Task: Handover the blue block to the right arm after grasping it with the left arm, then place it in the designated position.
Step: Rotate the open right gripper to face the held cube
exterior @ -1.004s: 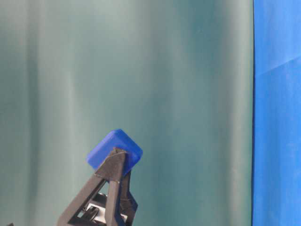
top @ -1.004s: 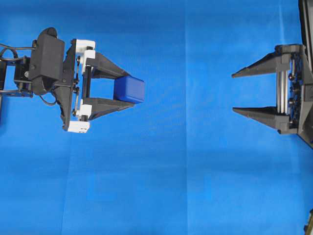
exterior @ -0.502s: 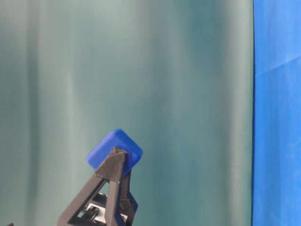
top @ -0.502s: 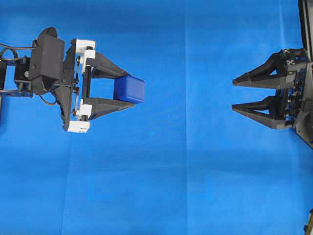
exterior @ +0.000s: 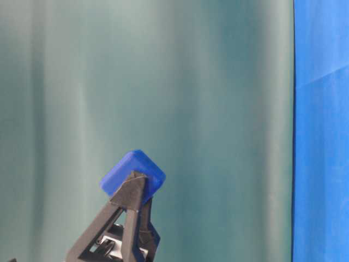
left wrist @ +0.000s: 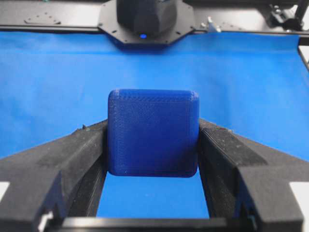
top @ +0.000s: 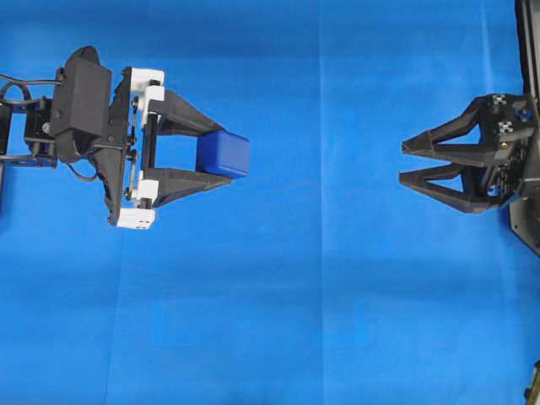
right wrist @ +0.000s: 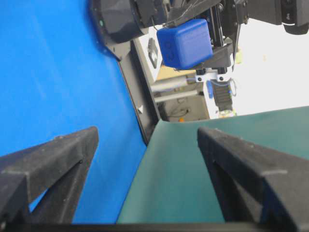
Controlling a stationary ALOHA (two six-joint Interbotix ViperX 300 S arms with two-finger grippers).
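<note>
The blue block is a small dark-blue cube with rounded edges, held off the cloth between the fingertips of my left gripper, which is shut on it. It fills the left wrist view, where the blue block is pinched on both sides by the black fingers. From table level the blue block sits tilted at the finger tips. My right gripper hangs at the right, open and empty, rolled onto its side and pointing at the block across a wide gap. In its own view the blue block shows far off at the top.
Blue cloth covers the table. A teal backdrop stands behind it. The left arm's black base and frame show beyond the cloth's edge in the right wrist view.
The right gripper has rolled about its axis, so its two fingers now appear closer together from above. The left gripper and block have not moved.
</note>
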